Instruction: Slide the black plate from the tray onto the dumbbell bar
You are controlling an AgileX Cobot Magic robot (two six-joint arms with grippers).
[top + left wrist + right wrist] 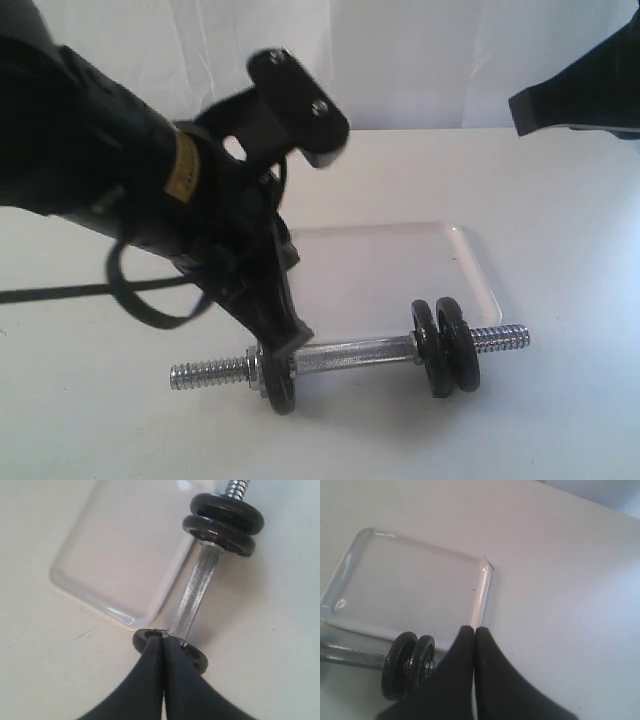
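Two left fingers (142,680) are almost closed, pinching nothing. Whether the tips of the left gripper (161,639) touch the black plate (198,658) I cannot tell.

Exterior view: the left gripper (290,345) reaches in from 10 o'clock, towards the black plate (282,395). The plate stands on edge with the bar (350,353) through its centre hole, where the 9 o'clock threads meet the smooth middle. Its lower rim is on the table (560,220).

The bar (195,595) lies along the 9-to-3 line, just beside the 6 o'clock edge of the tray (380,270). Two other discs (448,345) sit face to face on the bar towards its 3 o'clock end, with threads showing beyond them. From the left wrist, the same pair (222,522) is at the far end of the bar and the tray (90,597) lies alongside.

Right fingers (455,675) are closed against each other, holding nothing. The right gripper (474,630) hangs above bare table, near a corner of the tray (482,595) and the disc pair (407,665), well apart from the plate.
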